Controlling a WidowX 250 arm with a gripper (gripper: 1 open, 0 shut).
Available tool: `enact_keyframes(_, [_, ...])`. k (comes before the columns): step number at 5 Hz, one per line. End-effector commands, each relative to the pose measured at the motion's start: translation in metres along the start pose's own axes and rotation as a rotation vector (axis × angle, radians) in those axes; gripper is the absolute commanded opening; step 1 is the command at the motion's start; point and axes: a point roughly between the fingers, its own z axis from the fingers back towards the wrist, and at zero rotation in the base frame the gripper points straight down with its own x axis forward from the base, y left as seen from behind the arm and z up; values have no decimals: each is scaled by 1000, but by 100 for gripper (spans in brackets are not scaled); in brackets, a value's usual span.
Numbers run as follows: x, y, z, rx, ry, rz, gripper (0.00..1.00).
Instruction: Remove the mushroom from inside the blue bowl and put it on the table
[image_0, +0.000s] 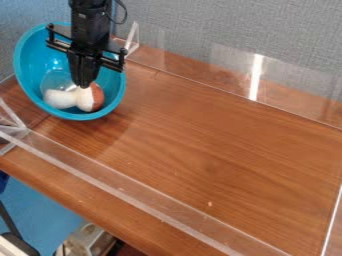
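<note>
The gripper (84, 86) reaches down into the bowl (30, 60) at the table's (201, 130) far left, fingers pressed together, tips meeting the mushroom's (67, 97) right end.

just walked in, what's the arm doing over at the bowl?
One arm is working on getting the mushroom out of the blue bowl. Its gripper reaches down into the bowl with fingers closed, tips right at the mushroom, which lies on the bowl's bottom. From this view I can't tell whether it actually has a grip. The mushroom is not yet on the table.
</note>
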Motion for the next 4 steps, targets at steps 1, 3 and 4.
enact_keyframes(1, [7, 11, 29, 20, -106, 27, 100])
enact_keyframes(3, [12, 10, 10, 22, -89, 17, 100])
enact_keyframes(4, [14, 9, 0, 23, -79, 12, 100])
